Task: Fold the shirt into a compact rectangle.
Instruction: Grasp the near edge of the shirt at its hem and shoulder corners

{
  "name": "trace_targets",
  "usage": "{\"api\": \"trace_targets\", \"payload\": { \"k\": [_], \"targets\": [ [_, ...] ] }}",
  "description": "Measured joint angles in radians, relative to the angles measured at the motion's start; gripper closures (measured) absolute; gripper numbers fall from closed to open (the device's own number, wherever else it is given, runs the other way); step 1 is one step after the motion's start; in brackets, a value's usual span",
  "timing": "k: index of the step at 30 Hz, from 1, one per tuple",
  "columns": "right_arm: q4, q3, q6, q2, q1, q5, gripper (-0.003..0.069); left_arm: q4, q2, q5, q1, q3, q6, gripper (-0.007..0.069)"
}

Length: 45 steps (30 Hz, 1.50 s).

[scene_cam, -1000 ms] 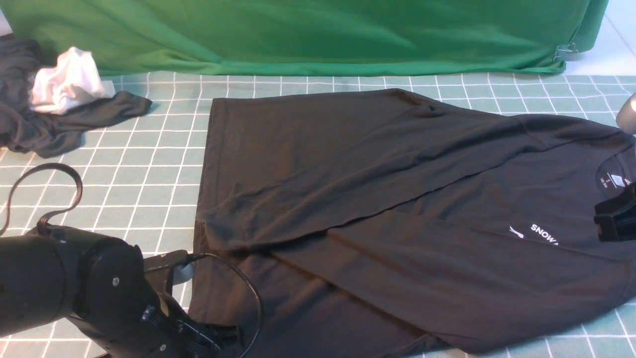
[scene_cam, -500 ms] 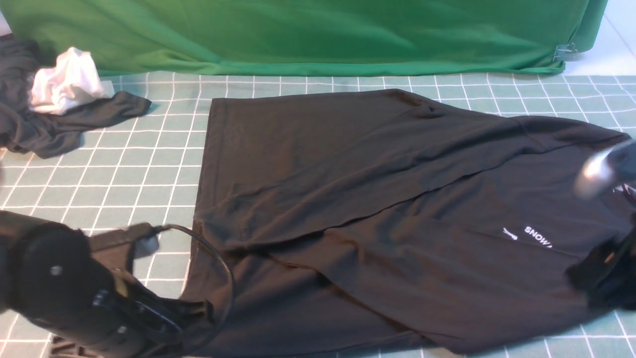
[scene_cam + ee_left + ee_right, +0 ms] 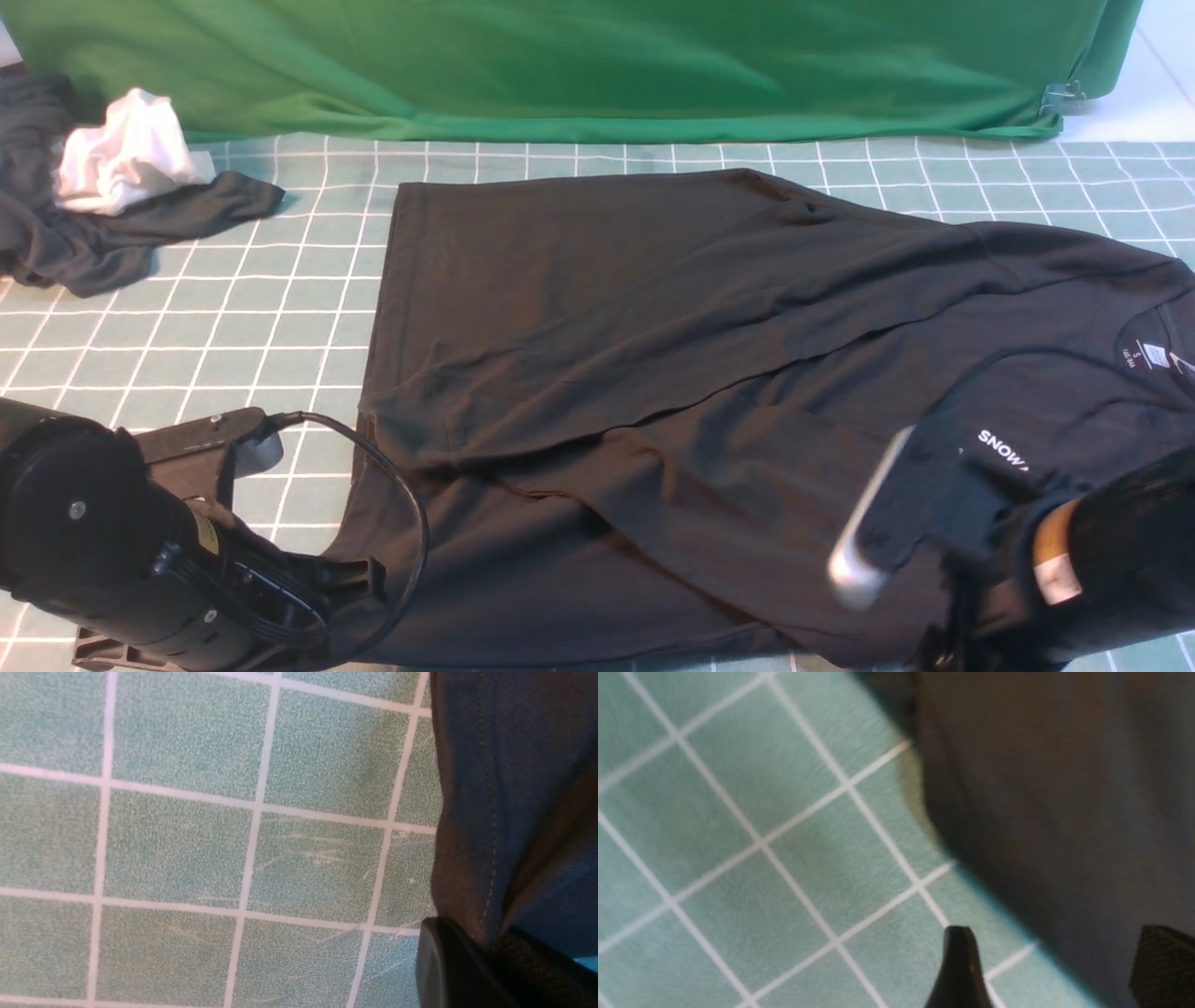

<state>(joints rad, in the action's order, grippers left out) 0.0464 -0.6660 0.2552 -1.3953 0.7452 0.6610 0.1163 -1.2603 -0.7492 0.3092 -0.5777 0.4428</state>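
Note:
The black shirt point(image 3: 653, 373) lies spread across the checked table, hem to the left and collar to the right, one side folded over the body. A white "SNOW" print point(image 3: 1004, 450) shows near the collar. My left gripper point(image 3: 359, 588) is at the shirt's near left corner. In the left wrist view it point(image 3: 493, 949) is shut on the stitched hem of the shirt point(image 3: 514, 788). My right gripper point(image 3: 1057, 942) is open, one finger over the table and the other over the shirt's edge point(image 3: 1064, 788), with nothing between them. The right arm point(image 3: 1102, 551) covers the near right of the shirt.
A smaller dark garment point(image 3: 93, 233) with a white cloth point(image 3: 126, 154) lies bunched at the far left. A green backdrop point(image 3: 560, 65) hangs along the table's far edge. Teal checked tablecloth point(image 3: 280, 308) lies bare left of the shirt.
The right arm has swung from the collar down to the shirt's near right edge and its jaws have opened. The left arm has shifted left and higher, and the hem corner has moved with it.

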Motion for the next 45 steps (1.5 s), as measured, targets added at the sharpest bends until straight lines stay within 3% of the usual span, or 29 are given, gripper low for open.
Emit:
{"api": "trace_targets", "payload": {
  "k": [10, 14, 17, 18, 19, 22, 31, 41, 45],
  "targets": [
    [0.118, 0.000, -0.008, -0.152, 0.030, -0.105, 0.0204, 0.000, 0.000, 0.000, 0.000, 0.000, 0.001, 0.0596],
    [0.138, -0.001, -0.011, -0.171, 0.031, -0.123, 0.0257, 0.000, 0.000, 0.000, 0.000, 0.000, 0.001, 0.0596],
    [0.153, -0.002, -0.010, -0.177, 0.031, -0.128, 0.0379, -0.001, 0.001, 0.000, 0.000, 0.000, 0.001, 0.0596],
    [0.173, -0.003, -0.010, -0.180, 0.031, -0.129, 0.0484, -0.004, 0.001, 0.000, 0.000, 0.000, -0.003, 0.0596],
    [0.178, -0.003, -0.010, -0.180, 0.031, -0.127, 0.0531, -0.004, 0.001, 0.000, 0.000, 0.000, -0.007, 0.0596],
    [0.158, -0.017, -0.016, -0.176, 0.035, -0.081, 0.0609, -0.005, 0.004, -0.006, 0.000, 0.000, -0.031, 0.0596],
    [0.028, 0.004, -0.022, -0.075, 0.156, 0.017, 0.0620, -0.007, 0.055, -0.094, 0.000, 0.000, -0.056, 0.0596],
    [-0.008, 0.101, -0.234, -0.030, 0.368, 0.084, 0.0622, 0.040, 0.160, -0.297, 0.000, 0.000, -0.068, 0.0596],
    [-0.009, 0.097, -0.264, 0.005, 0.391, 0.136, 0.0623, 0.026, 0.221, -0.279, 0.000, 0.000, -0.073, 0.0596]
  ]
}}
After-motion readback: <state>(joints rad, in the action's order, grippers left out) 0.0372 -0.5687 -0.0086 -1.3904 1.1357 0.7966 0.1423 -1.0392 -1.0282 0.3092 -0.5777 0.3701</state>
